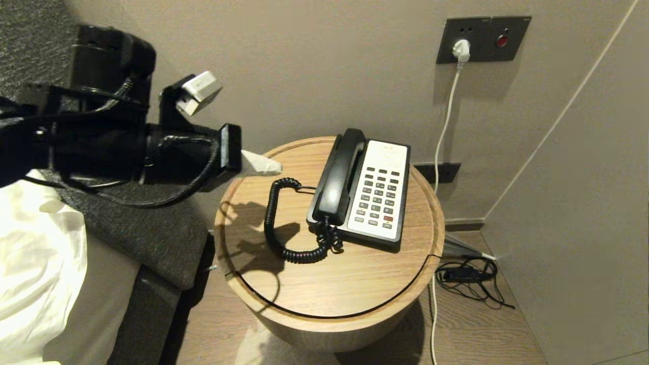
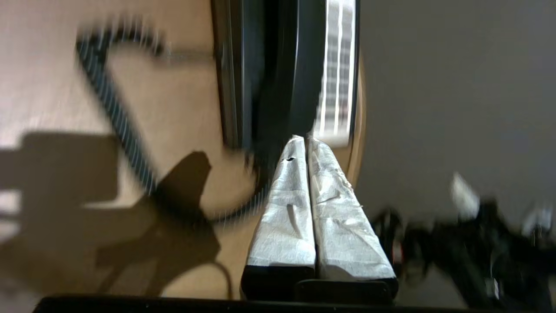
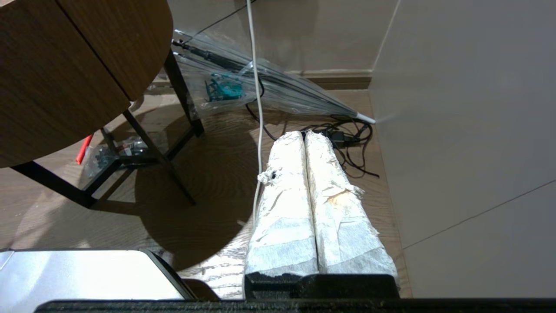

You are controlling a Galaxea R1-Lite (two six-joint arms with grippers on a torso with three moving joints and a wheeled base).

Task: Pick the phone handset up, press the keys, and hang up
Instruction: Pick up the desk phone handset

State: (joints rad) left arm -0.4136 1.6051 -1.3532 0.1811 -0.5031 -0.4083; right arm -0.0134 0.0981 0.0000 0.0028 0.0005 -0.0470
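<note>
Hovering beside the cradled handset (image 1: 338, 177), the left pincer (image 1: 274, 166) is closed, empty.

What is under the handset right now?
The handset lies in the cradle on the left side of the phone base; the cradle beneath is covered. Its coiled cord loops onto the table.

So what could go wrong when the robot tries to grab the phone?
1. The left gripper is shut and to the side of the handset. Unless it opens first, it may just shove the handset off its cradle.
2. The curly cord loops across the table between gripper and phone. The fingers could snag it and drag the phone.
3. The phone sits near the table's right edge, so a hard push might slide it off.

The right gripper hangs beside the table, at about table height.
</note>
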